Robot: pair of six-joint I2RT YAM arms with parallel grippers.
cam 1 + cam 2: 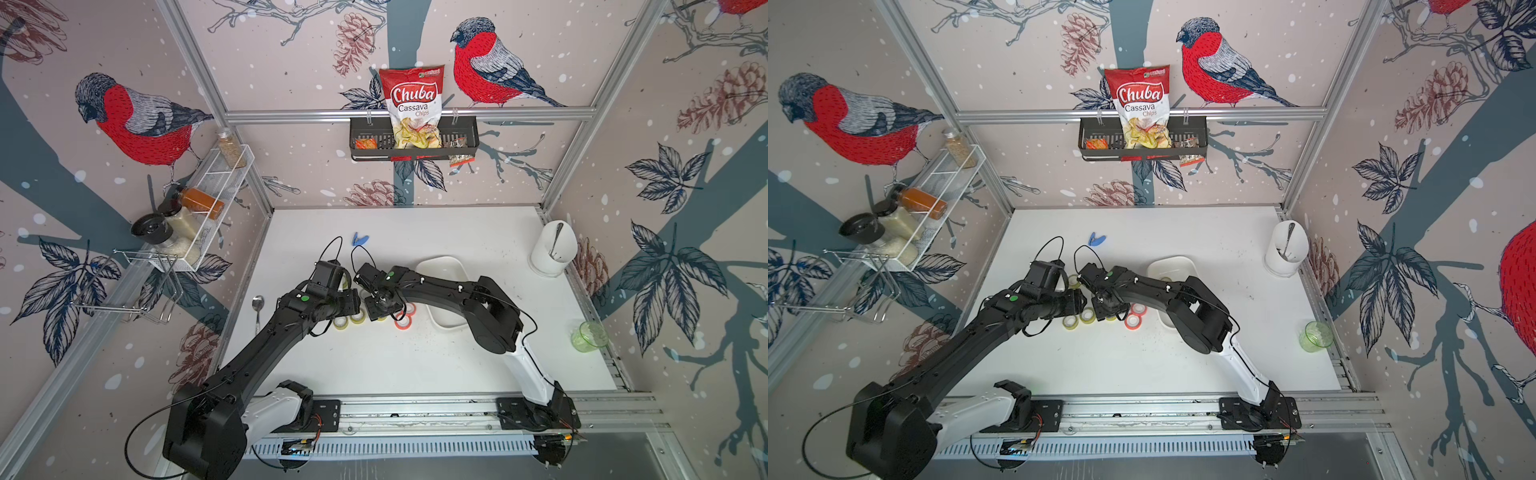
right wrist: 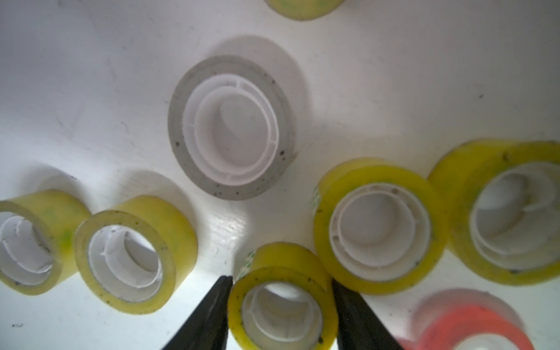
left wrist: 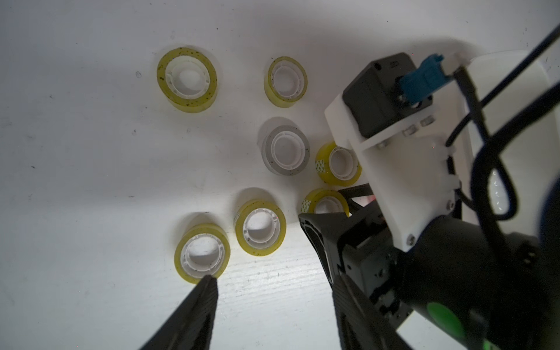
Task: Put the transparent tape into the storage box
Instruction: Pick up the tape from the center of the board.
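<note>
The surface (image 1: 374, 365) is carrying every item. The left arm (image 1: 257, 345) and right arm (image 1: 449, 286) are meeting over its middle, with their wrists sitting very near each other. The box (image 1: 446, 266) is lying just beside the rolls and largely under the right arm; its contents cannot be made out. The left tool (image 3: 272, 281) is standing open and empty, with its fingertips well above the rolls. The right tool (image 2: 280, 280) is gripping a yellow tape (image 2: 283, 298) by its outer wall, one finger on each side. That tape is resting on the surface, outside the box. Concerns:

- One finger is sitting wedged against a neighbour roll (image 2: 378, 225), so a lift risks dragging or tipping it.
- The gripped wall is smooth and curved, so the tape could slip out mid-carry.
- The close wrists are inviting a knock.
- The grey roll (image 2: 231, 127) nearby is looking clearer, so the choice may be wrong.
</note>
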